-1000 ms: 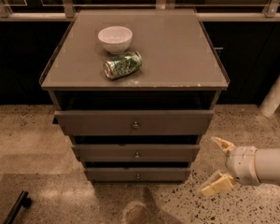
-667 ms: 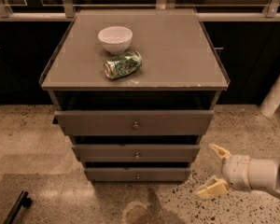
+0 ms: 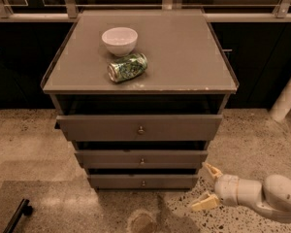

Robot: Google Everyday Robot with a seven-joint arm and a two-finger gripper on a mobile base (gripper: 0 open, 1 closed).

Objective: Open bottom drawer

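A grey-brown cabinet has three drawers stacked under its top. The bottom drawer is the slimmest, with a small round metal knob at its centre. All three drawer fronts stand slightly out from the frame. My gripper is low at the right, just right of the bottom drawer's right end, apart from it. Its two tan fingers are spread open and hold nothing. The white arm reaches in from the right edge.
A white bowl and a green can lying on its side sit on the cabinet top. A white post stands at the right. A black object lies on the speckled floor at lower left.
The gripper has moved down towards the floor and slightly left, closer to the bottom drawer's right end. Its fingers stay open. The drawers have not moved.
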